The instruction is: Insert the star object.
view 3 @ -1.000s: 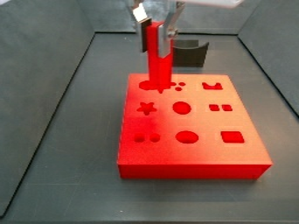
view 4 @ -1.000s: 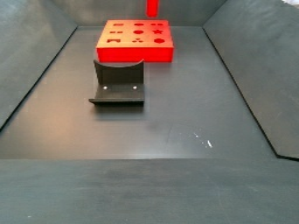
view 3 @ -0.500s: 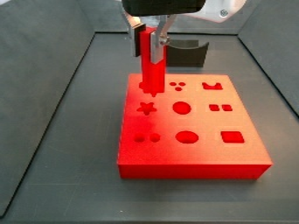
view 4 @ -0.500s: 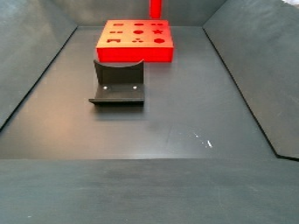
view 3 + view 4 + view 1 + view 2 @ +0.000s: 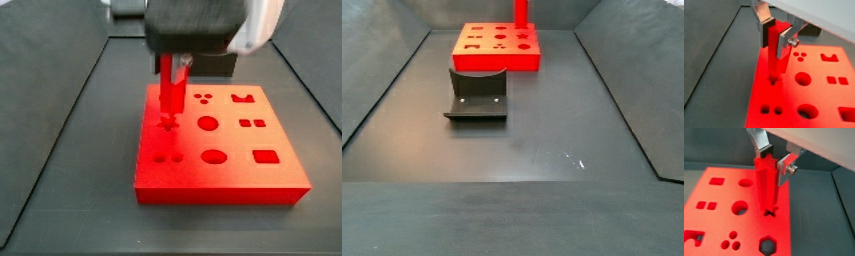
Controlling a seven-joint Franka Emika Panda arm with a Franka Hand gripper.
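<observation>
The star object (image 5: 170, 88) is a slim bright red peg, held upright between the fingers (image 5: 784, 41) of my gripper (image 5: 171, 60). The gripper is shut on its upper part. The second wrist view shows the star-shaped top (image 5: 764, 164) between the silver plates. The peg's lower end is just above the star-shaped hole (image 5: 769, 212) on the left side of the big red block (image 5: 227, 165). In a side view only the peg (image 5: 520, 12) shows above the block (image 5: 500, 50); the gripper is out of frame there.
The block has several other shaped holes, among them a round one (image 5: 207, 123) and a square one (image 5: 265, 156). A dark grey curved holder (image 5: 477, 95) stands on the floor behind the block. Dark bin walls (image 5: 382, 70) rise on both sides.
The gripper has lowered the peg almost straight down towards the star-shaped hole; the peg's lower end is now just above that hole.
</observation>
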